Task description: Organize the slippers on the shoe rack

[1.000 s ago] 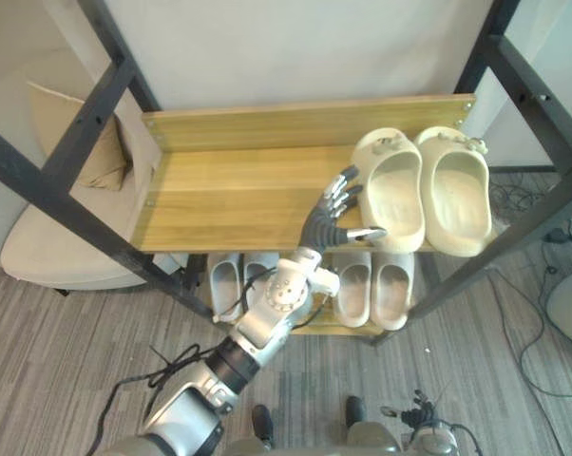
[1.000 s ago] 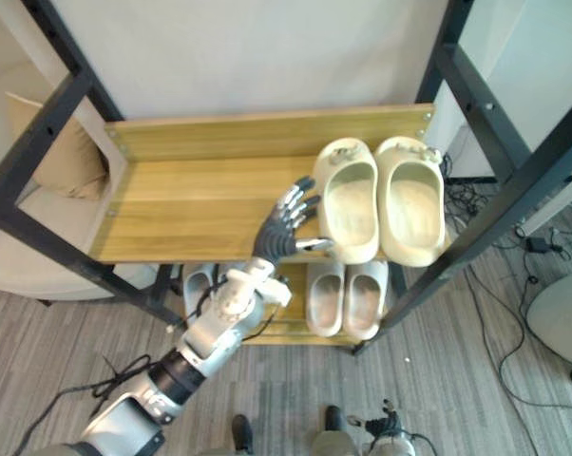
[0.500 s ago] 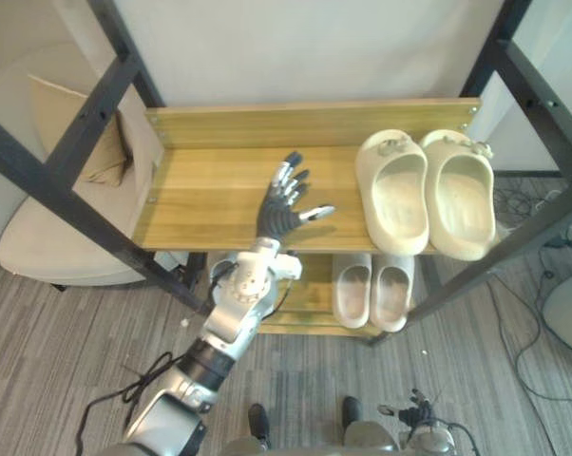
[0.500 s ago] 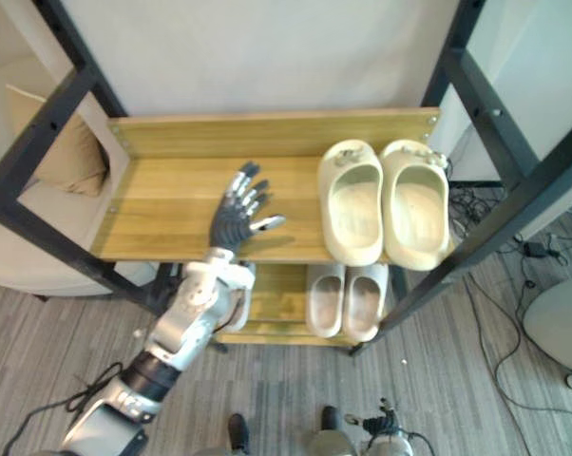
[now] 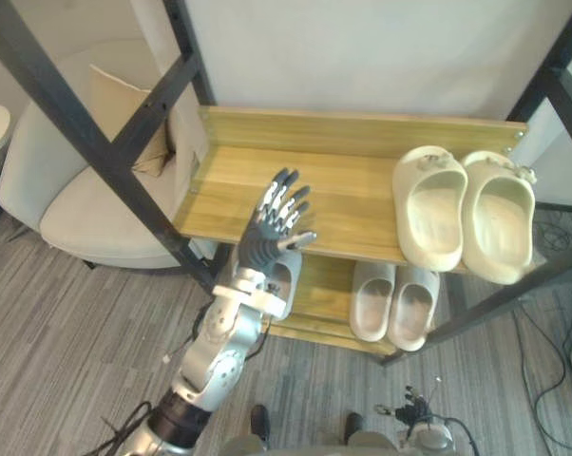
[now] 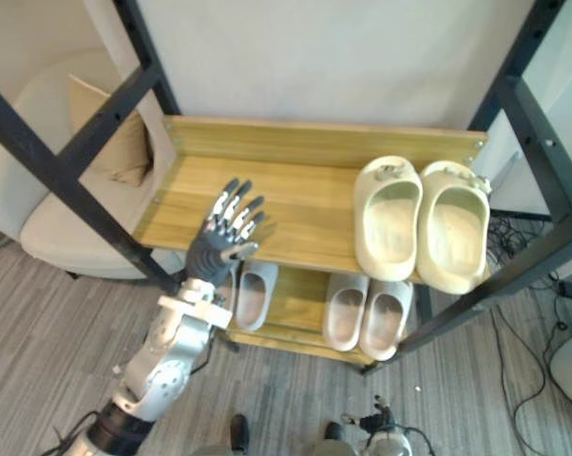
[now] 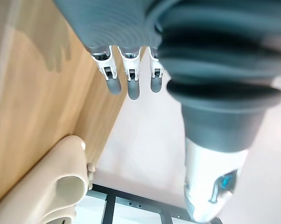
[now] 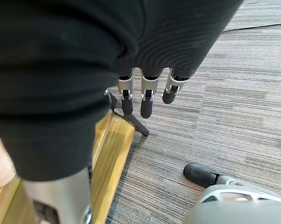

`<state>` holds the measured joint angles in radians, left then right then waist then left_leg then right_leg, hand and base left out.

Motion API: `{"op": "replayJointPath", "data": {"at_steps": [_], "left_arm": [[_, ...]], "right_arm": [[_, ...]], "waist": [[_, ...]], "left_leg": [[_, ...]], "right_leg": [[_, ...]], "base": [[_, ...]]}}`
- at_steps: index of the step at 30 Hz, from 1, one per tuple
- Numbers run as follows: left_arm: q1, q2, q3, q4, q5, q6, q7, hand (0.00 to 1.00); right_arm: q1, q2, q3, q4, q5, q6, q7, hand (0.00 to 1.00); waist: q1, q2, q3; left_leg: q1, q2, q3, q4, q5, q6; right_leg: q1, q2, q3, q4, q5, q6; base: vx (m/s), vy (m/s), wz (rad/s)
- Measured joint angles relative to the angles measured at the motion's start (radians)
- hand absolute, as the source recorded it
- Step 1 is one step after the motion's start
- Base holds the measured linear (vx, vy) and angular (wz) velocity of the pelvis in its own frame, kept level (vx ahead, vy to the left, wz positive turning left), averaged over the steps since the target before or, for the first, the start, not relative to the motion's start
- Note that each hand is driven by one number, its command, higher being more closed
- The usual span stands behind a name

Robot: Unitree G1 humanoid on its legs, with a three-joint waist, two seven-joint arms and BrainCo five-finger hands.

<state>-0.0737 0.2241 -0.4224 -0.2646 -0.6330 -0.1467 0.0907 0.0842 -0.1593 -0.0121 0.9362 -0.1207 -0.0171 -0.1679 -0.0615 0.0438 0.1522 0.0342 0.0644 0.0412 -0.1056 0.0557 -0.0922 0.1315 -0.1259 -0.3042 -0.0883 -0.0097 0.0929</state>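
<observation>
The left robot hand (image 5: 267, 237) has drawn back leftward from the cream slippers (image 5: 430, 220), fingers spread and empty, over the top shelf (image 5: 343, 190) front edge. The pair sits at the shelf's right end. The right robot hand (image 8: 146, 95) hangs open above the floor (image 8: 215, 116)

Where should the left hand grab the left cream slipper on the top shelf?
Probably its heel rim, from the front: the left cream slipper lies heel toward the robot at the top shelf's front edge, hollow upward, so the open left hand can pinch the back wall.
</observation>
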Motion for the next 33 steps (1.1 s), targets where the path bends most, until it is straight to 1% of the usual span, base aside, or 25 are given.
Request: {"op": "replayJointPath", "data": {"at_steps": [2, 4, 5, 7, 8, 9, 10, 11, 12, 16, 19, 20, 23, 26, 28, 30, 32, 33], "left_arm": [[0.106, 0.006, 0.003, 0.001, -0.004, 0.008, -0.03, 0.0], [0.167, 0.011, 0.009, 0.005, -0.007, 0.012, -0.054, 0.0], [0.219, 0.009, 0.025, 0.02, -0.005, 0.019, -0.065, 0.0], [0.257, 0.003, 0.052, 0.062, 0.002, 0.027, -0.082, 0.0], [0.277, 0.0, 0.066, 0.102, 0.003, 0.029, -0.09, 0.0], [0.309, -0.003, 0.09, 0.183, 0.006, 0.037, -0.097, 0.0], [0.314, -0.003, 0.093, 0.199, 0.006, 0.039, -0.097, 0.0], [0.336, -0.003, 0.108, 0.266, 0.027, 0.048, -0.098, 0.0], [0.342, -0.003, 0.111, 0.286, 0.034, 0.048, -0.098, 0.0], [0.361, -0.006, 0.144, 0.478, 0.125, 0.058, -0.118, 0.0], [0.356, -0.021, 0.187, 0.609, 0.205, 0.066, -0.117, 0.0], [0.355, -0.024, 0.193, 0.625, 0.218, 0.066, -0.116, 0.0], [0.337, -0.048, 0.233, 0.76, 0.323, 0.066, -0.106, 0.0], [0.315, -0.062, 0.25, 0.85, 0.407, 0.066, -0.069, 0.0], [0.304, -0.065, 0.252, 0.888, 0.443, 0.066, -0.051, 0.0], [0.293, -0.084, 0.288, 0.951, 0.479, 0.067, -0.037, 0.0], [0.283, -0.091, 0.294, 1.005, 0.515, 0.068, -0.008, 0.0], [0.283, -0.093, 0.298, 1.016, 0.519, 0.068, -0.005, 0.0]], "right_arm": [[-0.001, 0.001, 0.016, 0.004, -0.018, 0.0, 0.002, 0.0], [-0.002, 0.002, 0.017, 0.007, -0.037, 0.0, 0.005, 0.0], [-0.011, 0.002, 0.017, 0.021, -0.037, -0.002, 0.008, 0.0], [-0.014, 0.002, 0.017, 0.027, -0.038, -0.001, 0.012, 0.0], [-0.014, 0.002, 0.017, 0.027, -0.038, -0.001, 0.012, 0.0], [-0.014, 0.004, 0.016, 0.027, -0.038, -0.001, 0.013, 0.0], [-0.014, 0.005, 0.016, 0.027, -0.038, -0.001, 0.013, 0.0], [-0.014, 0.007, 0.016, 0.027, -0.038, -0.001, 0.013, 0.0], [-0.014, 0.008, 0.016, 0.027, -0.038, -0.001, 0.013, 0.0], [-0.007, 0.013, 0.014, 0.027, -0.04, -0.001, 0.014, 0.0], [-0.006, 0.016, 0.014, 0.027, -0.046, -0.001, 0.014, 0.0], [-0.006, 0.017, 0.014, 0.027, -0.049, -0.001, 0.014, 0.0], [-0.009, 0.026, 0.014, 0.027, -0.076, -0.004, 0.014, 0.0], [-0.022, 0.04, 0.015, 0.027, -0.076, -0.005, 0.014, 0.0], [-0.024, 0.047, 0.016, 0.027, -0.076, -0.006, 0.014, 0.0], [-0.026, 0.053, 0.017, 0.027, -0.076, -0.006, 0.014, 0.0], [-0.027, 0.058, 0.017, 0.027, -0.076, -0.008, 0.012, 0.0], [-0.027, 0.06, 0.017, 0.027, -0.076, -0.008, 0.012, 0.0]], "waist": [[0.008, -0.009, -0.016], [0.013, -0.013, -0.021], [0.023, -0.015, -0.021], [0.036, -0.013, -0.022], [0.042, -0.013, -0.023], [0.047, -0.013, -0.027], [0.048, -0.013, -0.027], [0.05, -0.015, -0.03], [0.05, -0.016, -0.031], [0.056, -0.022, -0.046], [0.057, -0.025, -0.055], [0.057, -0.025, -0.055], [0.059, -0.028, -0.057], [0.06, -0.029, -0.058], [0.06, -0.03, -0.058], [0.061, -0.03, -0.058], [0.061, -0.032, -0.059], [0.061, -0.033, -0.06]], "left_leg": [[0.0, -0.003, -0.012, 0.001, 0.0, 0.0], [0.0, -0.004, -0.018, 0.001, 0.0, 0.0], [0.0, -0.003, -0.018, 0.001, 0.0, 0.0], [0.0, -0.003, -0.018, 0.001, -0.001, 0.0], [0.0, -0.003, -0.018, 0.001, 0.0, 0.0], [0.001, -0.004, -0.018, 0.001, -0.001, 0.0], [0.001, -0.004, -0.018, 0.001, -0.001, 0.0], [0.001, -0.004, -0.018, 0.001, -0.001, 0.0], [0.001, -0.004, -0.018, 0.001, -0.001, 0.0], [0.001, -0.005, -0.022, -0.002, -0.001, 0.0], [0.006, -0.003, -0.025, -0.003, -0.002, -0.002], [0.007, -0.003, -0.025, -0.003, -0.002, -0.002], [0.009, -0.002, -0.025, -0.003, -0.003, -0.003], [0.01, -0.002, -0.022, -0.003, -0.003, -0.003], [0.013, -0.001, -0.021, -0.003, -0.004, -0.004], [0.019, -0.001, -0.015, -0.004, -0.007, -0.005], [0.022, 0.002, -0.005, -0.004, -0.009, -0.006], [0.022, 0.003, -0.003, -0.004, -0.009, -0.006]], "right_leg": [[0.008, -0.001, -0.012, 0.0, -0.008, 0.001], [0.011, -0.001, -0.015, 0.0, -0.011, 0.0], [0.011, 0.0, -0.015, 0.0, -0.011, 0.0], [0.012, 0.0, -0.014, 0.0, -0.011, 0.0], [0.012, 0.0, -0.014, 0.0, -0.011, 0.0], [0.011, 0.0, -0.014, 0.0, -0.011, 0.0], [0.011, 0.0, -0.014, 0.0, -0.011, 0.0], [0.011, 0.0, -0.014, 0.0, -0.012, 0.0], [0.011, 0.0, -0.014, 0.0, -0.012, 0.0], [0.01, 0.0, -0.013, 0.005, -0.023, 0.0], [0.008, -0.001, -0.014, 0.03, -0.038, 0.001], [0.007, -0.001, -0.014, 0.03, -0.038, 0.001], [0.007, -0.001, -0.014, 0.03, -0.039, 0.001], [0.007, 0.0, -0.011, 0.03, -0.039, 0.0], [0.008, 0.0, -0.009, 0.03, -0.039, 0.0], [0.01, 0.0, -0.002, 0.031, -0.038, 0.0], [0.009, 0.001, 0.007, 0.031, -0.038, 0.0], [0.009, 0.001, 0.009, 0.032, -0.038, 0.0]], "base": [[0.04, -0.019, 0.19], [0.01, -0.017, 0.13], [-0.01, -0.013, 0.03], [0.0, 0.0, 0.0], [-0.04, -0.009, 0.0], [-0.03, -0.007, 0.0], [-0.04, -0.008, 0.0], [0.0, 0.0, 0.0], [0.0, 0.0, 0.0], [0.0, -0.007, 0.02], [0.01, -0.01, 0.03], [0.0, 0.0, 0.0], [0.0, 0.0, 0.0], [0.0, -0.002, -0.01], [-0.01, -0.007, -0.04], [-0.01, -0.004, -0.09], [-0.01, -0.006, -0.13], [0.0, -0.007, -0.12]]}}
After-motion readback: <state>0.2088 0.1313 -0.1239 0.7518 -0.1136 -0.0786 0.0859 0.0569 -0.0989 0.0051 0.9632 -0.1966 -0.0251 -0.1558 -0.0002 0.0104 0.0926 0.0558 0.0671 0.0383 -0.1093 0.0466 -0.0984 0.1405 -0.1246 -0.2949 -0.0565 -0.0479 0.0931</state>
